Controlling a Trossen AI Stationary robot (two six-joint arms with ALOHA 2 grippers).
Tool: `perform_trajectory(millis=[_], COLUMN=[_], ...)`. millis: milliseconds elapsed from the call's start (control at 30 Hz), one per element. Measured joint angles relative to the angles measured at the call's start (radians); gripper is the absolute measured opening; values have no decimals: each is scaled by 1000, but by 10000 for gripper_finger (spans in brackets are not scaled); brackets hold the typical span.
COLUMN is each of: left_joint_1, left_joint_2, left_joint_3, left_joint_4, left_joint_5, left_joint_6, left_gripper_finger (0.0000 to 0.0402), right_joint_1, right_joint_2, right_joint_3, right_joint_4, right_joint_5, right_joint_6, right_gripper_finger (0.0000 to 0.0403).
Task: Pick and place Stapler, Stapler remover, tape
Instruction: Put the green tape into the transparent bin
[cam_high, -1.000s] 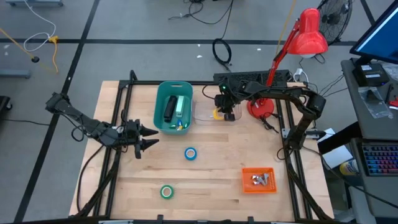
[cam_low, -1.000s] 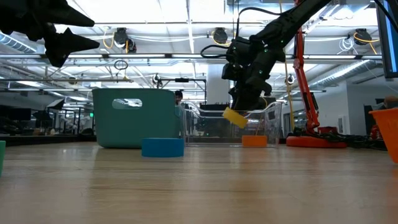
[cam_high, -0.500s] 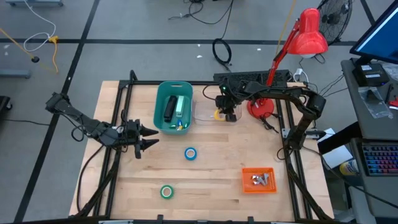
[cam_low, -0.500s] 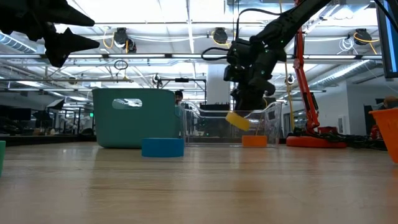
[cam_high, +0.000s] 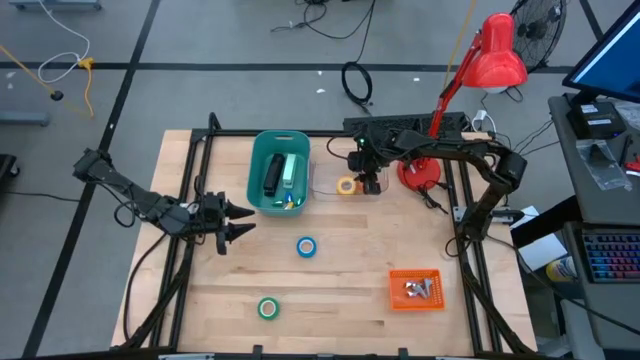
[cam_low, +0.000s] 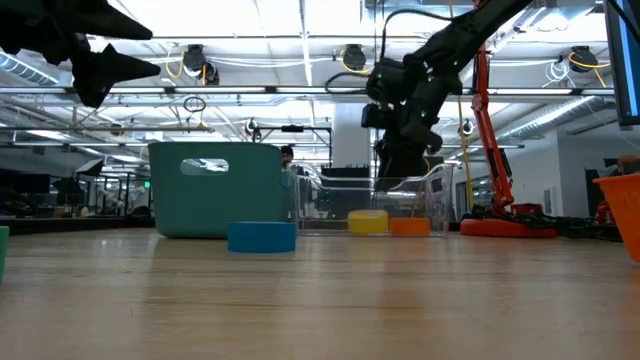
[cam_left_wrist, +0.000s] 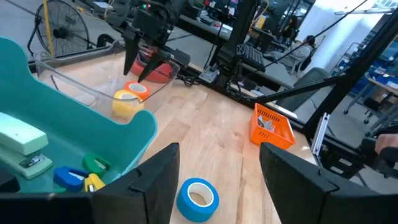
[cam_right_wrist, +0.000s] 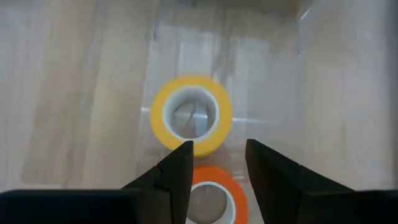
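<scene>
My right gripper (cam_right_wrist: 217, 163) hangs open above the clear container (cam_high: 328, 172), touching nothing. Below it the yellow tape roll (cam_right_wrist: 191, 115) lies flat on the container floor, and the orange-red roll (cam_right_wrist: 210, 194) lies flat beside it, right under the fingers. The low view shows the yellow roll (cam_low: 367, 222) and the orange-red roll (cam_low: 408, 227) side by side. The blue roll (cam_high: 306, 247) and the green roll (cam_high: 267, 309) lie flat on the table. My left gripper (cam_high: 243, 221) waits open, raised, left of the teal bin (cam_high: 256, 160).
The teal bin holds a black stapler (cam_high: 272, 175), a pale green stapler (cam_left_wrist: 22, 138) and small coloured staple removers (cam_left_wrist: 87, 174). An orange basket (cam_high: 415, 289) stands near the table's near right. A red lamp's base (cam_high: 418, 172) sits right of the clear container.
The yellow roll hung tilted in my right gripper a second ago. It has left the fingers and dropped onto the clear container's floor, where it now lies flat beside the orange-red roll. The left arm has kept still.
</scene>
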Motion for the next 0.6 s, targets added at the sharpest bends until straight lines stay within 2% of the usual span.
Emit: perform_trajectory(millis=[267,500,600], left_joint_1=[0,0,0], left_joint_2=[0,0,0], left_joint_3=[0,0,0], left_joint_4=[106,178,185], left_joint_5=[1,0,-21], left_joint_6=[-26,-14,-11], left_gripper_finger=[225,225,225], right_joint_1=[47,125,147], right_joint_2=[-163,-350,-424], right_joint_3=[1,1,-7], right_joint_4=[-27,-51,-50], right_joint_5=[-3,-8,-7], right_joint_6=[93,286,367], right_gripper_finger=[112,17,7])
